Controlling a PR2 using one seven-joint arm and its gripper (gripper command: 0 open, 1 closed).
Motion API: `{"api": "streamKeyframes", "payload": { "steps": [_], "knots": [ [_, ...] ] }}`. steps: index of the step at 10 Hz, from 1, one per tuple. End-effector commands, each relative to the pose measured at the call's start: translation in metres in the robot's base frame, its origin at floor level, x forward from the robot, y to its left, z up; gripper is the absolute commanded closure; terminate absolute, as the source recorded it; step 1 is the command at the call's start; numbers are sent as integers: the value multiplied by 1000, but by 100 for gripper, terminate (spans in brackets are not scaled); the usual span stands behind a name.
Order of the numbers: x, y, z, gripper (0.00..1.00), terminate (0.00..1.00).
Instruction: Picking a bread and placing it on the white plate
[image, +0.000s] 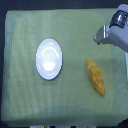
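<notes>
Right of the white plate (49, 59) in the exterior view, well apart from it, the bread (95, 77) lies untouched on the green surface (20, 105): a long golden-orange piece with tapered ends and bumpy crust. Beyond the bread, the hand (100, 36) holds nothing; whether released or clenched cannot be told. Judged step: approach, with descent and grasp next.

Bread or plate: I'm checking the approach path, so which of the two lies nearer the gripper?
The bread, the golden-orange loaf at the exterior view's right, lies nearer the gripper. The white plate sits farther off, toward the left.
</notes>
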Motion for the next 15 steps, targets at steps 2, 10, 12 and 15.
{"api": "streamKeyframes", "payload": {
  "steps": [2, 10, 12, 15],
  "knots": [
    [-6, -7, -8, 0, 0],
    [-39, 25, -67, 0, 0],
    [-45, 43, -91, 0, 0],
    [-47, 50, -114, 0, 0]
  ]
}}
